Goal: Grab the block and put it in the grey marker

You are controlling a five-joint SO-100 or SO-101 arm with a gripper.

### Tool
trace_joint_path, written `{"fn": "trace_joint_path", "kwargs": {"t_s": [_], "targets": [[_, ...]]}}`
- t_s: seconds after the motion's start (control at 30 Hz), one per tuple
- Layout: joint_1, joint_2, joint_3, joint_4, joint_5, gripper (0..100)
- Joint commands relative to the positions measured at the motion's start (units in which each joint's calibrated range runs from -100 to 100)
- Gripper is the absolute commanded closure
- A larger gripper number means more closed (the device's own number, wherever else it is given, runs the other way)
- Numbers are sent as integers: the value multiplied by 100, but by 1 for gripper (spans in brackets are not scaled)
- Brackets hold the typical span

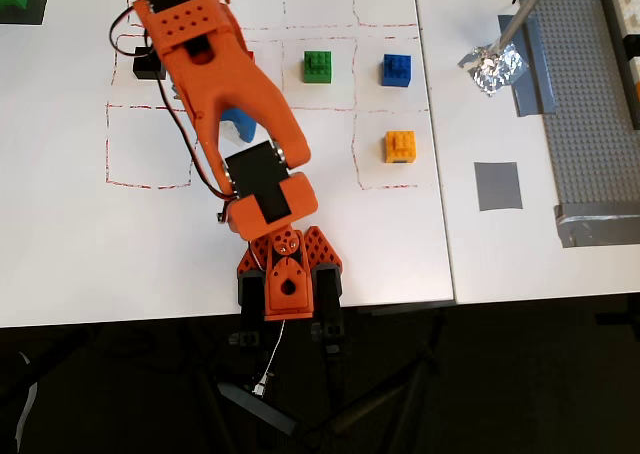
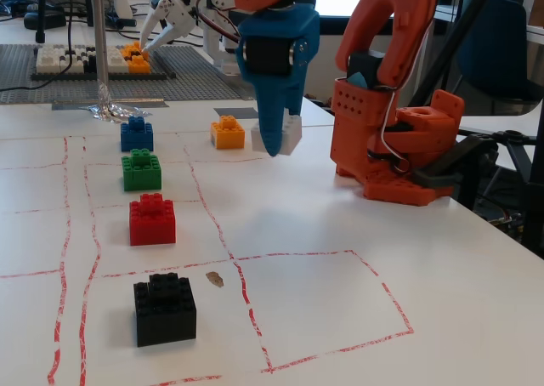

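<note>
Overhead, my arm reaches up across the desk (image 1: 60, 244), and its orange links hide most of the pincer (image 1: 236, 126); only the blue jaw and a sliver of white under it show, so from this camera I cannot tell how the jaws stand. The grey marker (image 1: 498, 186) lies well apart, far to the right in this view, past the orange brick (image 1: 400, 146) and beyond the seam between the two desk sheets.

From the fixed view, the pincer (image 2: 276, 144) is clamped on the block (image 2: 287, 135), which hangs clear above the desk. The grey marker (image 2: 238, 113) sits behind it, near the orange brick (image 2: 227, 133).

So I judge the carry is in hand. Next I need to swing over the marker, passing clear of the orange brick, then lower and let go.
</note>
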Motion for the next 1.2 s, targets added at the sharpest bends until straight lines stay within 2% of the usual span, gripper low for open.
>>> {"fn": "trace_joint_path", "kwargs": {"t_s": [0.0, 0.3, 0.47, 0.73, 1.17], "targets": [[1442, -825, -9, 262, 469, 100], [5050, -894, -209, 417, 1690, 100], [6576, -471, -798, 131, 2144, 100], [8155, 821, -2013, -775, 2476, 100], [10052, 3260, -4225, -1273, 3004, 100]]}}
